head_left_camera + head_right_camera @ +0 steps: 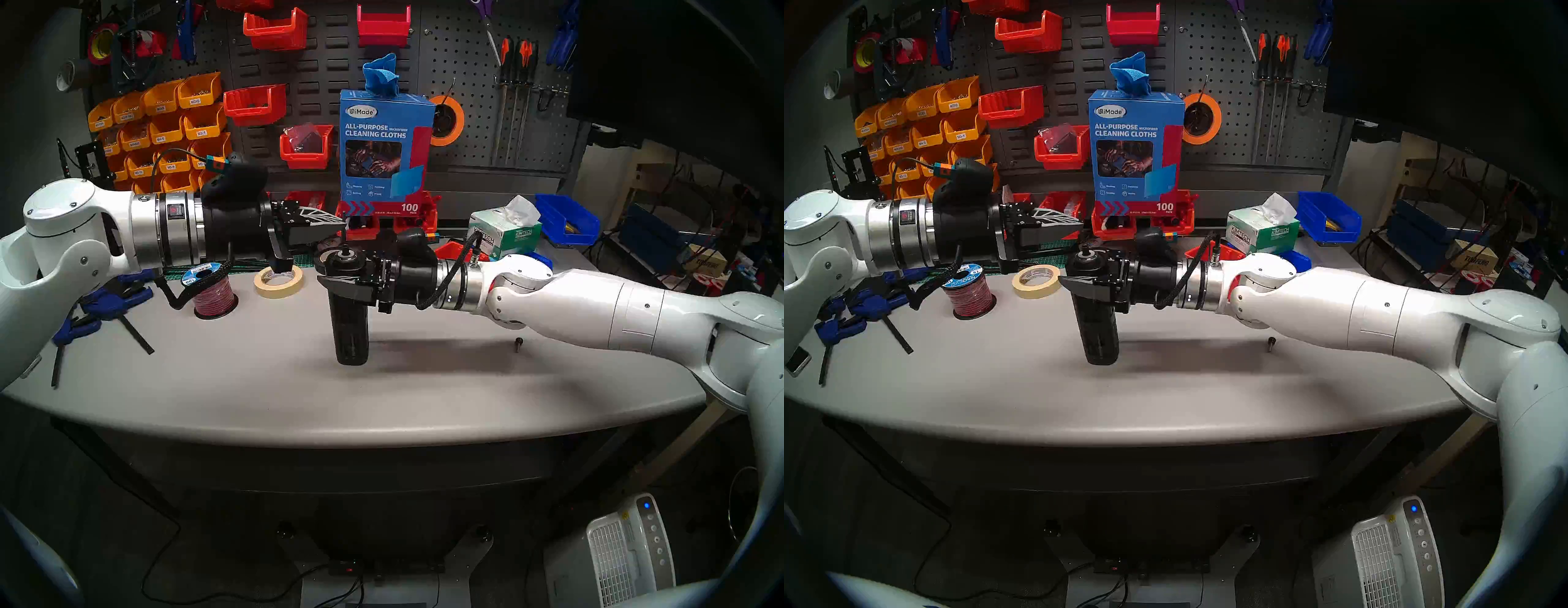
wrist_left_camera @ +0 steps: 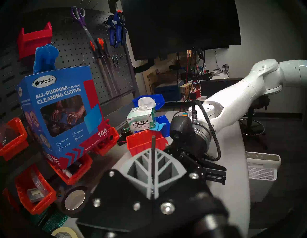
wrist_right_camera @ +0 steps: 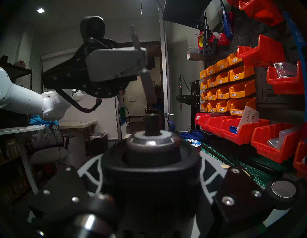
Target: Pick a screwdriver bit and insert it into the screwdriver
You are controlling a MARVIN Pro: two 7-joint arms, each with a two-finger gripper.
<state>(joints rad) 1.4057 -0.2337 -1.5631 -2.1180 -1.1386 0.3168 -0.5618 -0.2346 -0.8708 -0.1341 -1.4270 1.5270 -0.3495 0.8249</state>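
On the grey counter [image 1: 297, 382], the right end effector [image 1: 339, 282] is clamped round the upright black screwdriver [image 1: 352, 335], a small black-knobbed pin [image 1: 518, 343] lying at its 3 o'clock. At its 10 o'clock the left end effector [image 1: 326, 231] is closed on the thin screwdriver bit [image 2: 153, 159], above a masking tape roll [image 1: 278, 281] and a wire spool [image 1: 211, 293]. Farther off, at 12 o'clock, stand a "UniMade ALL-PURPOSE CLEANING CLOTHS" box [image 1: 384, 144] marked "100" and, at 2 o'clock, a "KIMTECH" tissue box [image 1: 505, 235].
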